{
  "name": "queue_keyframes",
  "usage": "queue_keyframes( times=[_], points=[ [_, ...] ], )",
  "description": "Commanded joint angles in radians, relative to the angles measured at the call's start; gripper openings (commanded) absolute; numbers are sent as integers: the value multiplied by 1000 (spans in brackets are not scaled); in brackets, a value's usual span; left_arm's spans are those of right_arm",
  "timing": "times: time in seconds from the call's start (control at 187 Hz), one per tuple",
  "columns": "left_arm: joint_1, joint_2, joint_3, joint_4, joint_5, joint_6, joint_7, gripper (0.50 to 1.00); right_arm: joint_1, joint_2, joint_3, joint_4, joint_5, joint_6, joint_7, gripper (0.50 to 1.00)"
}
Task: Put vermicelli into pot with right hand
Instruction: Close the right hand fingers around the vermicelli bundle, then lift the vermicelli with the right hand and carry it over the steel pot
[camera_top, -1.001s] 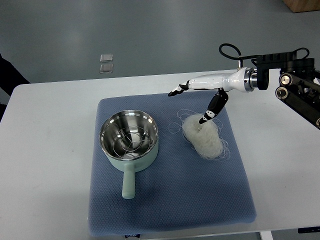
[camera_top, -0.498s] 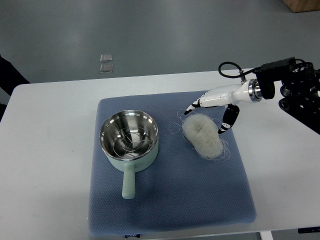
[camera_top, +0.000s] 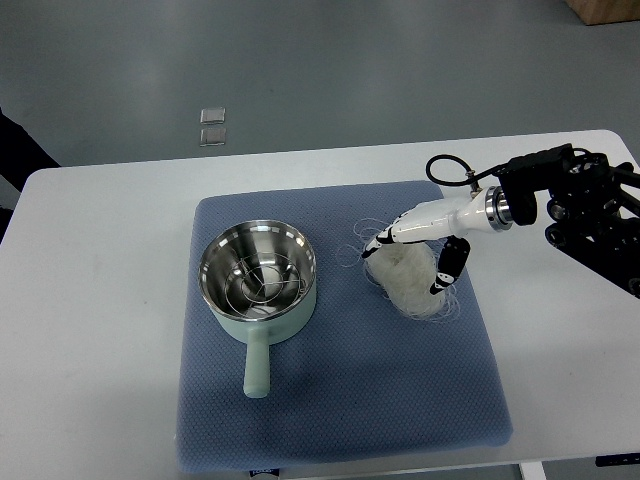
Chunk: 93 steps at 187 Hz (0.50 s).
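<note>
Vermicelli (camera_top: 408, 280): a pale, loose nest lying on the blue mat (camera_top: 340, 400), right of the mat's centre and toward the desk's far edge; stray strands trail off around it.
Pot (camera_top: 259, 281): mint green with a steel bowl, on the mat left of the vermicelli and apart from it, handle pointing to the desk's near edge; a wire rack sits inside.
Right robot hand (camera_top: 408, 262): straddles the nest, fingers (camera_top: 375, 243) at its far-left side, thumb (camera_top: 446, 270) at its right side; the grip looks not quite closed, though contact is hard to judge from above.
Left robot hand: out of view.
Desk (camera_top: 100, 300): white, carrying the mat.
Risk: the nest is springy and loose, so a shallow pinch may lift only part of it.
Risk: trailing strands could drag across the mat or catch on the pot rim, leaving vermicelli hanging outside.
</note>
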Motion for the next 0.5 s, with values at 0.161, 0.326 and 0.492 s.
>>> queue_keyframes(
  times=[0.161,0.326,0.492],
  points=[
    [0,0,0,-2,0,0,0,1000,-22,12,-28,-12,-64,-37,-1,917],
    [0,0,2,-3,0,0,0,1000,-29,14,-26,-14,-73,-42,4,901],
    [0,0,2,-6,0,0,0,1000,-31,14,-26,-15,-84,-43,3,500]
  ],
)
